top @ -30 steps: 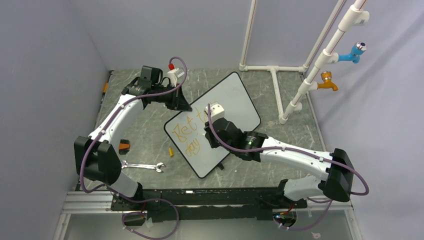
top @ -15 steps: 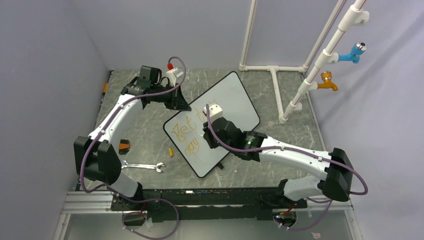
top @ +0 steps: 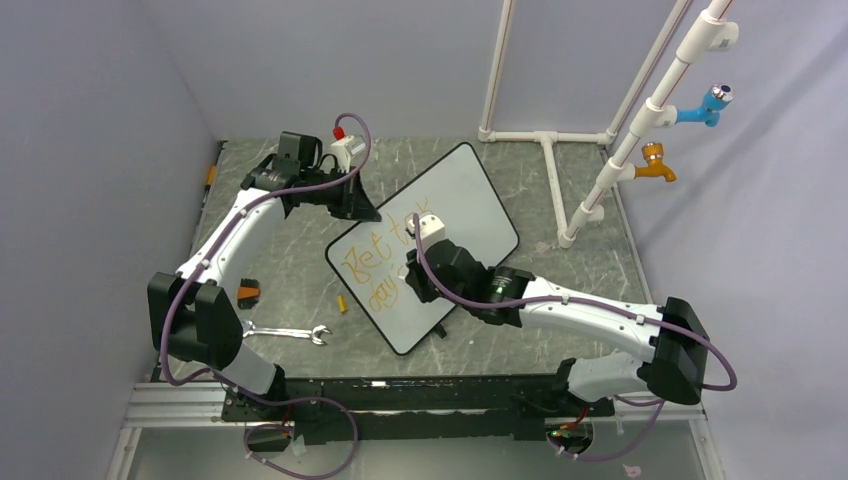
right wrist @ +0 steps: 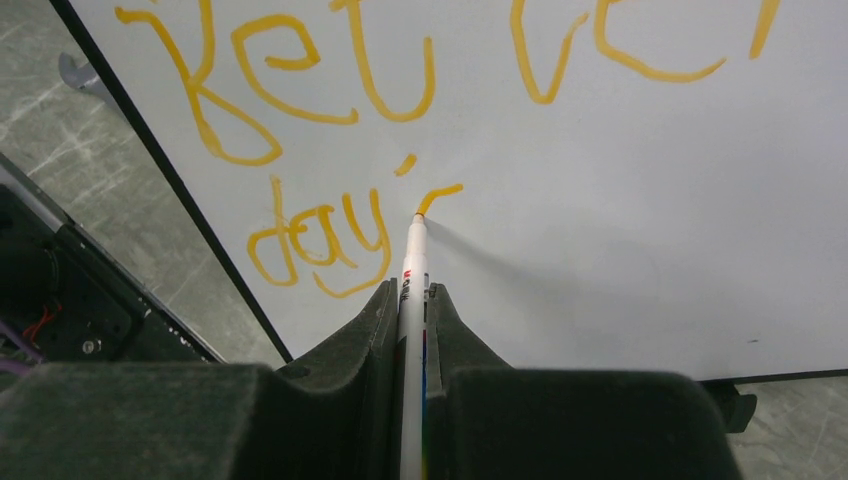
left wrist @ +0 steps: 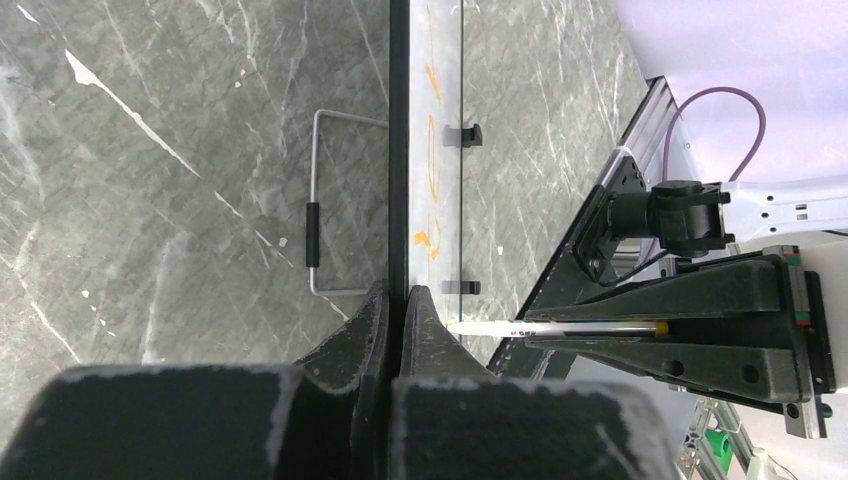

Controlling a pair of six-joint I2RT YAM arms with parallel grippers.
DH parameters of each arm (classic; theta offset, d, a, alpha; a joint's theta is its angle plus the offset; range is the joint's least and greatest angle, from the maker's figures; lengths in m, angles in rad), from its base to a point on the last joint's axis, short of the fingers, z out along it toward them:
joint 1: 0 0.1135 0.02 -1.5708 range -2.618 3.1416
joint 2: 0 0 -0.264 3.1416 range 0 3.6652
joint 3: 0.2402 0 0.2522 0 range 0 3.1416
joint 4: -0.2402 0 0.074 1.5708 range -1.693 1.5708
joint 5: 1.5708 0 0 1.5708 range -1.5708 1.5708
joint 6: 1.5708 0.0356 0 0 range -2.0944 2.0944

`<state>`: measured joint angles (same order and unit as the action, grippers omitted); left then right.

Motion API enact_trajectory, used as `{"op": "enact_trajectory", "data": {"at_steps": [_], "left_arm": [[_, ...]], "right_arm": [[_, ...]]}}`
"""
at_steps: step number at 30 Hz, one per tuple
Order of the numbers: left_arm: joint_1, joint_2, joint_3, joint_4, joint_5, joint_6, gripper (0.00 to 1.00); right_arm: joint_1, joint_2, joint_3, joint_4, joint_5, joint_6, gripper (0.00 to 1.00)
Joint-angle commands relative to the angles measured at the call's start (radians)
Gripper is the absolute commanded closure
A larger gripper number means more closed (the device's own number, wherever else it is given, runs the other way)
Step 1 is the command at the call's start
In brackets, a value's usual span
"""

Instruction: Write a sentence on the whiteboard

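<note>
The sentence, two orange lines, sits on one whiteboard propped at a tilt diagonally on the bench, long axis near-left to far-right. The right pincer grips one marker, tip touching; the left pincer clamps the frame.

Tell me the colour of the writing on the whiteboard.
Orange writing, clearest in the right wrist view.

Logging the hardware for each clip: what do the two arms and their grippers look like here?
Left arm and right arm: white shells, black joint blocks, a purple cable looping along each. A small green light glows near the right wrist. Left gripper and right gripper: matte black, two wedge-shaped fingers, with a white box mounted behind each.
</note>
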<state>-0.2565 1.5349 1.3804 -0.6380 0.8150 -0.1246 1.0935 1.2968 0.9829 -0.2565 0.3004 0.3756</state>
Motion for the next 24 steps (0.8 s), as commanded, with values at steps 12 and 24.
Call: {"op": "enact_trajectory", "data": {"at_steps": [12, 24], "left_arm": [[-0.002, -0.056, 0.018, 0.118, 0.010, 0.025, 1.00], [-0.003, -0.056, 0.019, 0.119, 0.010, 0.025, 1.00]], "right_arm": [[-0.002, -0.023, -0.071, -0.032, 0.051, 0.055, 1.00], [-0.003, -0.025, -0.085, -0.074, 0.092, 0.062, 1.00]]}}
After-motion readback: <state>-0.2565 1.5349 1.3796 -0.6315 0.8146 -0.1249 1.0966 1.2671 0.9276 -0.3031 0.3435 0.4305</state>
